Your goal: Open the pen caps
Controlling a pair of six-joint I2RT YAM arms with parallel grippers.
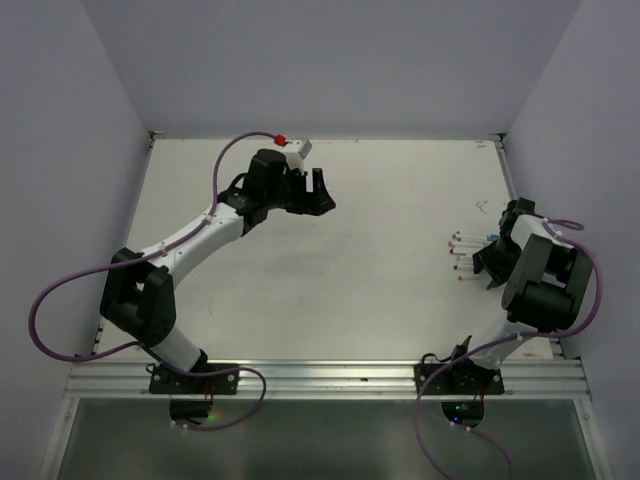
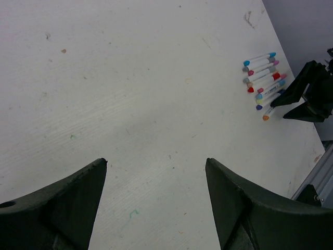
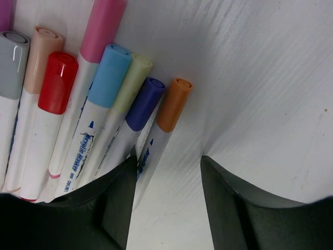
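Several white pens (image 1: 462, 255) lie side by side at the table's right, each with its cap on. In the right wrist view I see the orange cap (image 3: 175, 104), purple cap (image 3: 145, 103), pale green cap (image 3: 133, 82), light blue cap (image 3: 110, 73), pink cap (image 3: 104, 23) and red cap (image 3: 58, 82). My right gripper (image 3: 169, 159) is open and low over the table. The orange-capped pen's white body lies between its fingers, close to the left finger. It also shows in the top view (image 1: 490, 262). My left gripper (image 2: 156, 161) is open and empty, far away at the table's back left (image 1: 320, 190).
The pen row (image 2: 264, 83) and my right gripper (image 2: 302, 99) show at the far right of the left wrist view, near the table's right edge. Grey walls enclose the table on three sides. An aluminium rail (image 1: 320, 378) runs along the near edge.
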